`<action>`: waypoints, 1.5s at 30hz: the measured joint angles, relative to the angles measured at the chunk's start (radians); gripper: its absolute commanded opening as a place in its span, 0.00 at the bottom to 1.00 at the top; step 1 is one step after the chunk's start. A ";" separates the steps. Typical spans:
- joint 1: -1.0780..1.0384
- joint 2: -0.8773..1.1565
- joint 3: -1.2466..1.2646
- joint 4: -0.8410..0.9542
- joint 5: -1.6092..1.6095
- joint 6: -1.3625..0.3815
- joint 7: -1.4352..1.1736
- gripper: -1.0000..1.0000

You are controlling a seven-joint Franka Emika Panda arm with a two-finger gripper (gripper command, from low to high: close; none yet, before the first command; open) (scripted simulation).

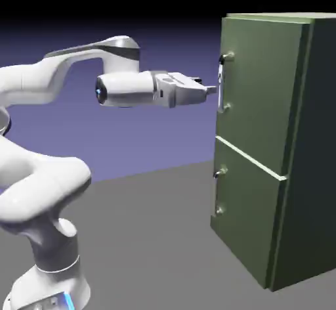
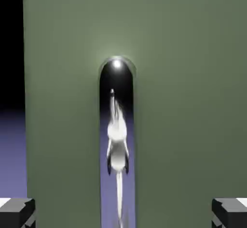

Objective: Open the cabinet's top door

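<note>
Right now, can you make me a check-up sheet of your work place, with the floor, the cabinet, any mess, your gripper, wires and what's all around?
Surface: plain dark grey floor under the robot and the cabinet
Cabinet: tall, olive green, standing upright
Top door: shut, with a long shiny upright handle
Bottom door: shut, with a shorter handle
Clutter: nothing seen
Gripper: open, fingers on both sides of the top door's handle in the hand view; touching or not, I cannot tell
Cables: nothing seen
Surroundings: blue-violet backdrop, going black higher up
</note>
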 measured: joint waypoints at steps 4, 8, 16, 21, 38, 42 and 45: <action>-0.143 0.043 0.066 0.096 0.061 -0.045 -0.025 0.50; -0.147 0.050 0.051 0.083 0.062 -0.097 -0.043 0.00; 0.048 0.021 -0.235 -0.157 -0.130 -0.422 -0.108 0.00; 0.092 0.013 -0.417 -0.241 -0.288 -0.606 -0.136 0.00; 0.058 0.314 -1.029 -0.176 -0.923 -1.256 -0.323 0.00; 0.074 0.459 -1.140 -0.080 -1.055 -1.404 -0.384 0.00; 0.094 0.567 -1.207 0.003 -1.136 -1.508 -0.428 0.00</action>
